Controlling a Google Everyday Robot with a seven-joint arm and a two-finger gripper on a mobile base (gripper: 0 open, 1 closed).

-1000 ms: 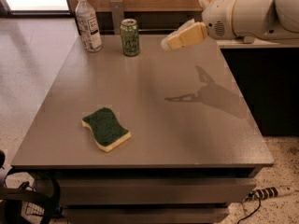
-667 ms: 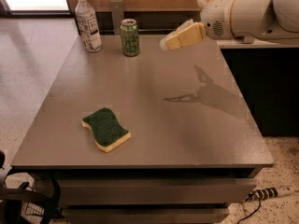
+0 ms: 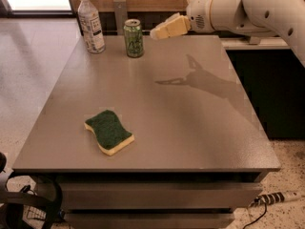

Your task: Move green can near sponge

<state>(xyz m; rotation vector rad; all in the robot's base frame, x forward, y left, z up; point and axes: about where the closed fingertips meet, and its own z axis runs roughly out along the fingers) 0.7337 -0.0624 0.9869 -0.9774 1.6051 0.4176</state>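
The green can (image 3: 134,38) stands upright at the far edge of the grey table (image 3: 190,128), left of the middle. The sponge (image 3: 109,131), dark green on top with a yellow base, lies flat near the front left of the table. My gripper (image 3: 157,32) hangs in the air just right of the can's top, a little apart from it, pointing left. It holds nothing that I can see. The white arm (image 3: 248,8) comes in from the upper right.
A clear plastic bottle (image 3: 91,24) with a white cap stands left of the can at the far left corner. A dark counter (image 3: 267,80) lies to the right of the table. Cables and a power strip (image 3: 276,197) lie on the floor.
My gripper has moved left, closer to the green can. The can, sponge and bottle have not moved.
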